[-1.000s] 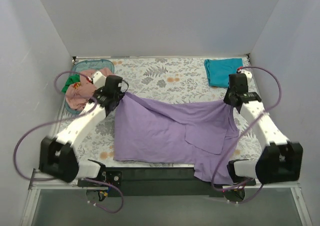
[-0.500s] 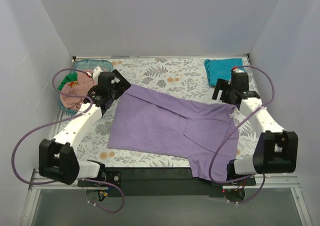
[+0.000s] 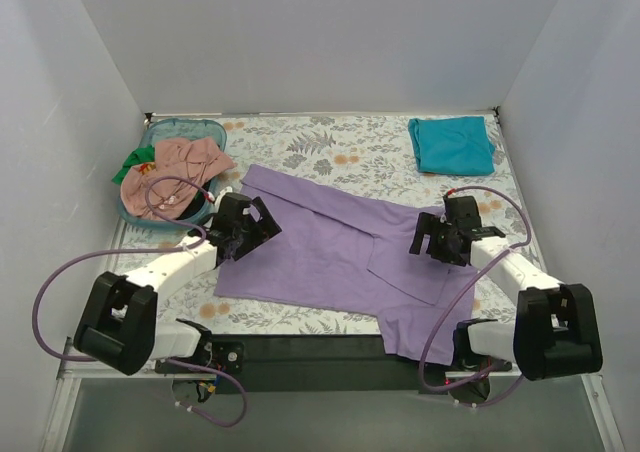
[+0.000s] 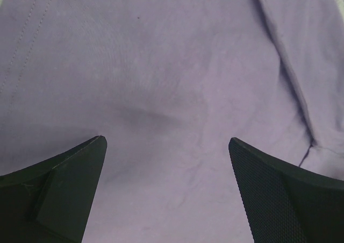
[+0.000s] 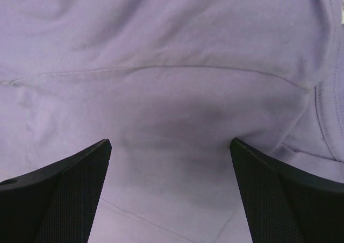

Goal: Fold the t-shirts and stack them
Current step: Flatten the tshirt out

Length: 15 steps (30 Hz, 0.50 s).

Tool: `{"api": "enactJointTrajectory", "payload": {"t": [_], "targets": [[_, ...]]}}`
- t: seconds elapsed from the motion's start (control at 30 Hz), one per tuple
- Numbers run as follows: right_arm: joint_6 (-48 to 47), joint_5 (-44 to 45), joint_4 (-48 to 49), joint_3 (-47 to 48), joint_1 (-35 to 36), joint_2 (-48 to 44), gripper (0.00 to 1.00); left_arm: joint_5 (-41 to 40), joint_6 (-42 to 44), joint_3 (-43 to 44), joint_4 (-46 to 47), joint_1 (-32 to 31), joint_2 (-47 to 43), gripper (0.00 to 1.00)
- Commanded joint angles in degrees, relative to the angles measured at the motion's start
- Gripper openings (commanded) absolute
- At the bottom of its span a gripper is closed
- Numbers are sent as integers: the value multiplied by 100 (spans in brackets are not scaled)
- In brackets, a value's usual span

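Observation:
A large lavender t-shirt [image 3: 335,257] lies spread over the middle of the table, its near right part hanging over the front edge. My left gripper [image 3: 258,228] hovers open over the shirt's left part, and the left wrist view shows only lavender cloth [image 4: 172,81] between the wide-apart fingers [image 4: 64,184]. My right gripper [image 3: 432,238] is open over the shirt's right part, with bare cloth [image 5: 177,92] between its fingers [image 5: 285,189]. A folded teal t-shirt [image 3: 452,144] rests at the far right. A salmon-pink t-shirt [image 3: 185,167] and a green one [image 3: 133,164] are bunched in the basket.
The blue-green plastic basket [image 3: 178,127] stands at the far left corner of the floral-patterned table [image 3: 330,147]. White walls close in the table on three sides. Purple cables loop beside both arms.
Both grippers have opened and let go of the lavender shirt's far edge, then drawn back toward the near side. The shirt has dropped flat onto the table.

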Motion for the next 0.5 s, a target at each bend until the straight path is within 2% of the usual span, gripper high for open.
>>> {"api": "enactJointTrajectory", "payload": {"t": [0.0,0.13,0.47], "targets": [[6,-148,710,92,26,602,98,-67,-69,7,246,-7,274,98],[-108,334,966,558,26,1447,98,-260,-95,121,308,-7,775,98],[-301,581,1045,2191,-114,3073,98,-885,-61,1078,326,37,2128,98]]}}
